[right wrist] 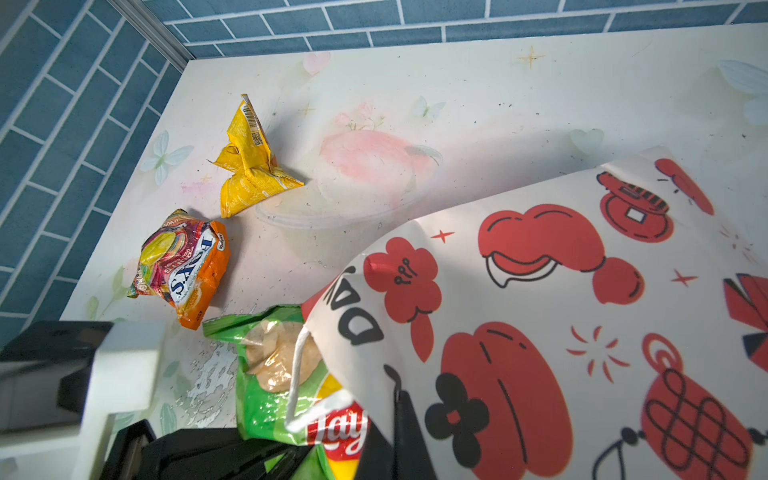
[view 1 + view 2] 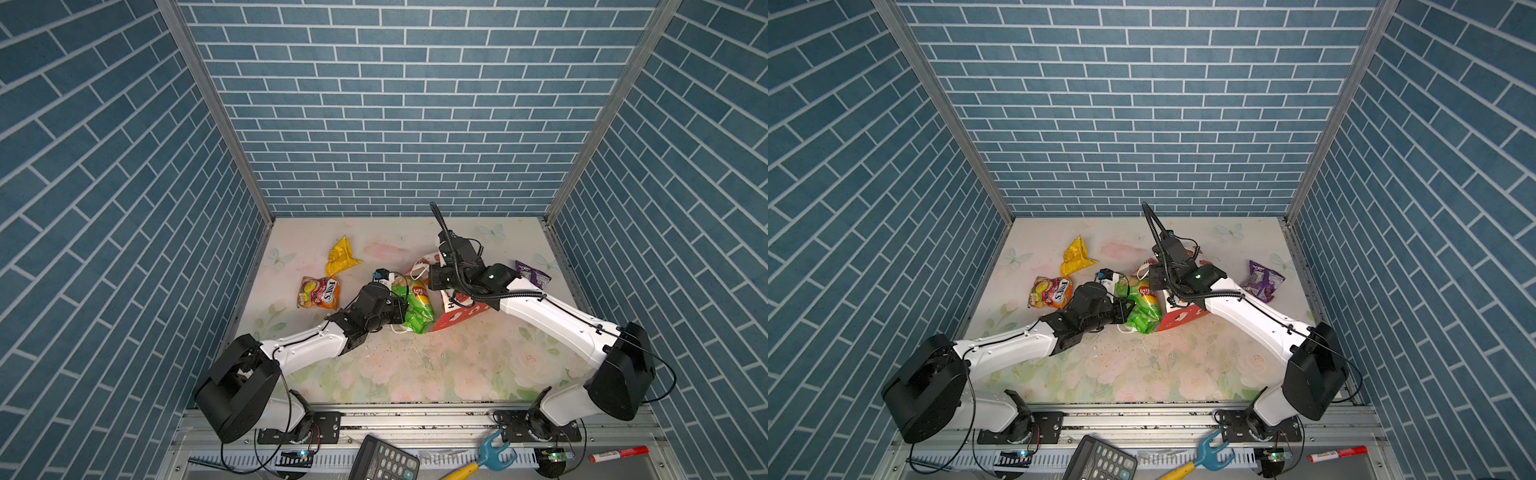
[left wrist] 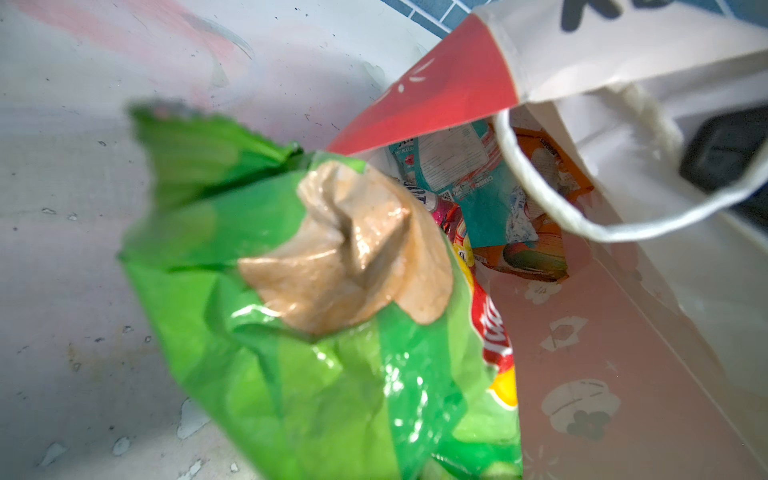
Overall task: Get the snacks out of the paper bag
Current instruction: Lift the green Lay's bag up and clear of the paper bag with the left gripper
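paper bag (image 1: 540,291): rim clamped by right hand (image 2: 432,276), body part-hidden. left hand (image 2: 400,309) clamped on green lay's pkt (image 2: 419,309) at bag mouth, tips unseen. teal pkt (image 3: 478,199) inside, half-covered.

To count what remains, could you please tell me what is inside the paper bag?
A teal-white packet and an orange packet lie inside the paper bag; anything beneath them is covered.

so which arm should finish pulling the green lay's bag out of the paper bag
Left: the left hand is shut on the green Lay's bag at the paper bag mouth; the right hand is busy clamping that bag's rim.
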### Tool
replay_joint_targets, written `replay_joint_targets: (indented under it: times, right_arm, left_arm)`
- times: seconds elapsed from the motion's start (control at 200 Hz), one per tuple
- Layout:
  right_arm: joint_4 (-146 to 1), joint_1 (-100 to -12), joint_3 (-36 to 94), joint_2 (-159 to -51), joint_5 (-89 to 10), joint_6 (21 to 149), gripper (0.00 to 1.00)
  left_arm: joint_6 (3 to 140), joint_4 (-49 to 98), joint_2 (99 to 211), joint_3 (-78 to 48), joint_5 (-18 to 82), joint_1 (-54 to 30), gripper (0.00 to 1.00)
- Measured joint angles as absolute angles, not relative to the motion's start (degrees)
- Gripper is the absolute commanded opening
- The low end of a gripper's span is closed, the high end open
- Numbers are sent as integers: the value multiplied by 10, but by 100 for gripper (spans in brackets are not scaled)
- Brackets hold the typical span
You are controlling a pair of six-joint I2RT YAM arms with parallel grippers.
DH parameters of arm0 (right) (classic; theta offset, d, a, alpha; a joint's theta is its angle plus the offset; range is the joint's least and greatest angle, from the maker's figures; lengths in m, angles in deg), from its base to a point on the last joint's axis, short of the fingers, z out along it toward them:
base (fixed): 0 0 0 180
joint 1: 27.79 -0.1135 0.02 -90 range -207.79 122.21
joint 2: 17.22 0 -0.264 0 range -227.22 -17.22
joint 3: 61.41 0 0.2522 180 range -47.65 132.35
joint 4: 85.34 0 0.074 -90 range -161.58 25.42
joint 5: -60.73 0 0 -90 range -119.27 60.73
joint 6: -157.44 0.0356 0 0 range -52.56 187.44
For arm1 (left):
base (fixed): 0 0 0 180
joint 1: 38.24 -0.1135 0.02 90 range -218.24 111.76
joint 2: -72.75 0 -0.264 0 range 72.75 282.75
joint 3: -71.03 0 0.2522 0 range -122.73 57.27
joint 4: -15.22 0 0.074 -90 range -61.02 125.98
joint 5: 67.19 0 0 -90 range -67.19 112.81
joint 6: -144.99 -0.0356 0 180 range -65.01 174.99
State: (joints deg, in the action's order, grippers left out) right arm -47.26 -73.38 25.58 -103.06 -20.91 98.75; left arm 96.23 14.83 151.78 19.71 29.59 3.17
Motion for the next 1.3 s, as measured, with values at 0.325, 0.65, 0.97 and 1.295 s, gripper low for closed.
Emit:
replay_joint_targets:
  times: [0.325,0.65,0.97,1.295]
  right_arm:
    - [-491,-734,257,-1037,-215,987,0]
    - [-502,-732,257,-1042,-238,964,0]
    - [-539,-731,234,-1037,-258,939,0]
    - [-548,-730,222,-1029,-271,902,0]
  left_arm:
    - [952,185,1491,197,289,29,0]
    - [941,257,1466,175,271,26,0]
    - [939,310,1447,151,258,26,0]
    - [940,353,1432,132,254,26,0]
